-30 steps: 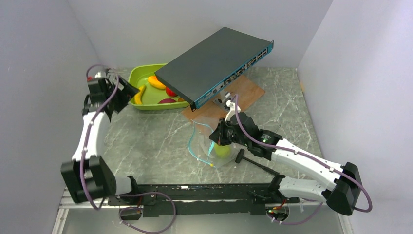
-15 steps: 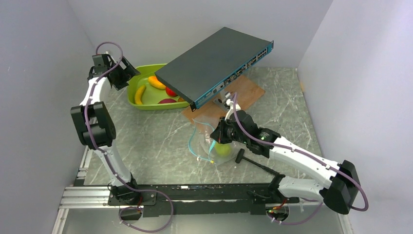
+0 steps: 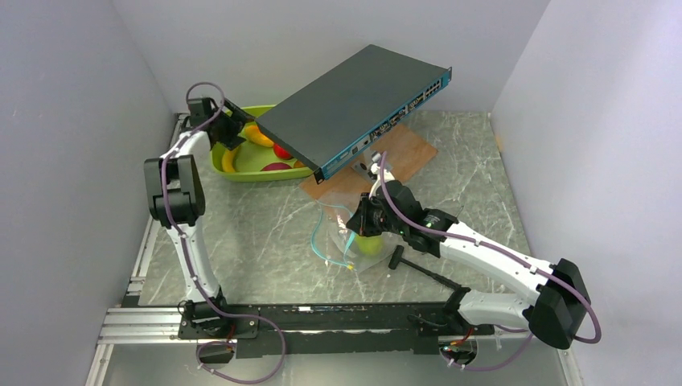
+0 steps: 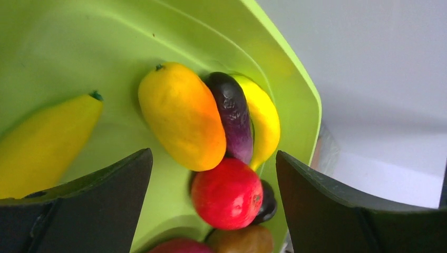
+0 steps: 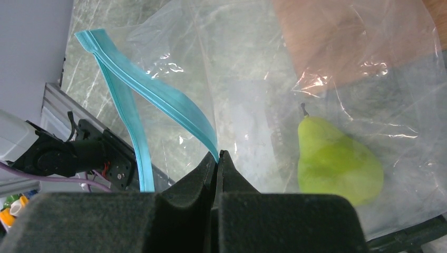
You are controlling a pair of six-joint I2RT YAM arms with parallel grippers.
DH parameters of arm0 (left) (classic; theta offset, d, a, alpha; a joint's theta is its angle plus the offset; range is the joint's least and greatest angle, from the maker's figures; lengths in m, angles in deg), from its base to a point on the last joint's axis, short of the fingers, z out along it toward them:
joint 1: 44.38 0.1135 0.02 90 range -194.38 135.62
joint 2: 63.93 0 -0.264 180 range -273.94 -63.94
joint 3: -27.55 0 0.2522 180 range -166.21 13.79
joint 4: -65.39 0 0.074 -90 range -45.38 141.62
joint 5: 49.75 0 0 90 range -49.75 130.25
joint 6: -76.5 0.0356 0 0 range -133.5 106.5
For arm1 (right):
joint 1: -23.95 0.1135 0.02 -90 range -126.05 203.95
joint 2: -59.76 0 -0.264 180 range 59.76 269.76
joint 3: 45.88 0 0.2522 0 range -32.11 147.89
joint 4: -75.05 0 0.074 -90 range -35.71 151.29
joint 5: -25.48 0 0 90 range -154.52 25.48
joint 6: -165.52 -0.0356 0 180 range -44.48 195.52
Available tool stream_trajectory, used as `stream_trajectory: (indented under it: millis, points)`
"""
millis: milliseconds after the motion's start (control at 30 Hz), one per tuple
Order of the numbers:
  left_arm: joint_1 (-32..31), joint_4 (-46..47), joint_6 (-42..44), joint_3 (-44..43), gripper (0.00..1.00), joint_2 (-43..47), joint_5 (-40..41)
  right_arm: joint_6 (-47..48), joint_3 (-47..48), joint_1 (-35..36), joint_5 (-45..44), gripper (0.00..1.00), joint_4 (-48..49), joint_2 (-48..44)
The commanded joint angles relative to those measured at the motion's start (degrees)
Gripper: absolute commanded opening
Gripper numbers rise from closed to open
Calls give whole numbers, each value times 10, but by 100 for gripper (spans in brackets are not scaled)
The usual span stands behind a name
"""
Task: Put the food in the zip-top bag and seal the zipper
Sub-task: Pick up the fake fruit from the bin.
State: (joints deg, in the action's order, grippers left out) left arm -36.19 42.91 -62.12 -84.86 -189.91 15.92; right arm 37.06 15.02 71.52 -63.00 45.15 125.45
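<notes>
Food [image 4: 211,137] is heaped in the corner of the tray [image 4: 295,79], directly ahead of the left claw [image 4: 212,158], whose fingers are spread wide with nothing between them. An orange fruit [image 4: 179,110], an eggplant [image 4: 232,113] and a banana [image 4: 266,124] are packed side by side just beyond the fingertips. A red apple [image 4: 226,192] is framed between the two fingers and is judged the likeliest pick. A second banana [image 4: 42,142] lies apart, off the claw's left finger. Little room is left: the tray wall curves close beyond the right finger, and the pieces touch one another. From above, a dark box [image 3: 354,100] is seen overhanging the part of the tray beyond the claw, so a lift straight up would be limited.

The right claw [image 5: 217,155] is closed tight on the bag [image 5: 253,79] at its zipper [image 5: 158,95], apparently so that the mouth is held up and open for loading. A pear [image 5: 337,168] is already inside, to that claw's right. The zipper's other strip hangs loose at the claw's left, unsealed. Table [image 3: 257,233] lies between tray and bag, to be crossed on the carry.
</notes>
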Motion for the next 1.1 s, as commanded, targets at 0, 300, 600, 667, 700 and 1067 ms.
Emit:
stream_trajectory:
  millis: [0, 300, 600, 667, 700, 1067]
  points:
    - [-25, 137, -210, 95, 92, 31, 109, 9, 15, -4, -4, 0, 21, 0]
    - [-89, 158, -285, 82, 93, 12, 240, 14, 17, -5, -14, 0, 11, -5]
    - [-109, 123, -297, 75, 89, -11, 309, 16, 15, -5, -29, 0, 6, -11]
    - [-111, 109, -280, 53, 89, -26, 313, 16, 15, -5, -29, 0, 8, -10]
    - [-111, 99, -282, 44, 88, -35, 310, 17, 15, -6, -28, 0, 8, -10]
    - [-106, 18, -181, 26, 50, 16, 372, 29, 38, -2, -37, 0, -4, 5]
